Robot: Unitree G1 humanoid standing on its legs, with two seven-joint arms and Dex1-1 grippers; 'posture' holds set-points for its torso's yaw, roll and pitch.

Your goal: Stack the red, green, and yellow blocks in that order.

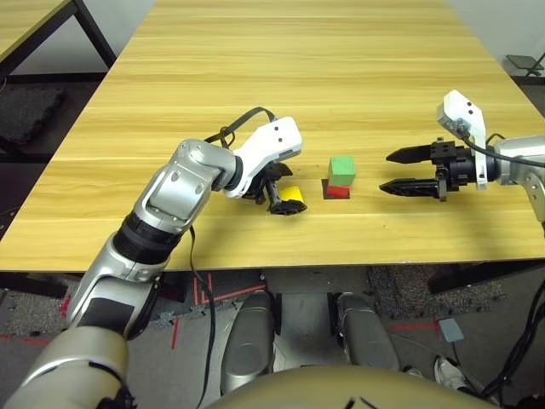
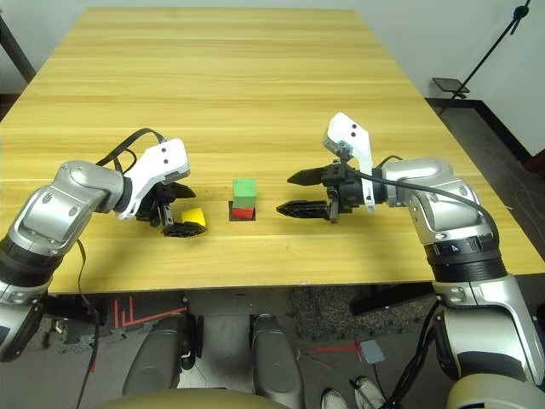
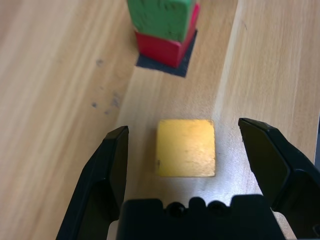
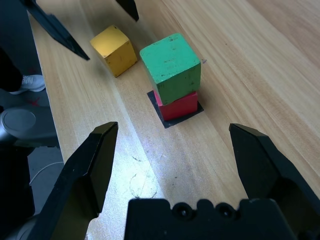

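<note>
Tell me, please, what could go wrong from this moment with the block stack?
First, the left gripper is open around the yellow block; if it closes off-centre, the block may turn or slip. Second, the green block seems to sit slightly askew on the red block, so a careless placement on top could topple the stack. Third, the open right gripper points toward the stack from the other side, and might bump it if it moves inward.

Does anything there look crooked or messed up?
Slightly: the green block sits a bit askew on the red block, overhanging it. Its sides also look scuffed. The yellow block lies flat on the table, with nothing odd there.
</note>
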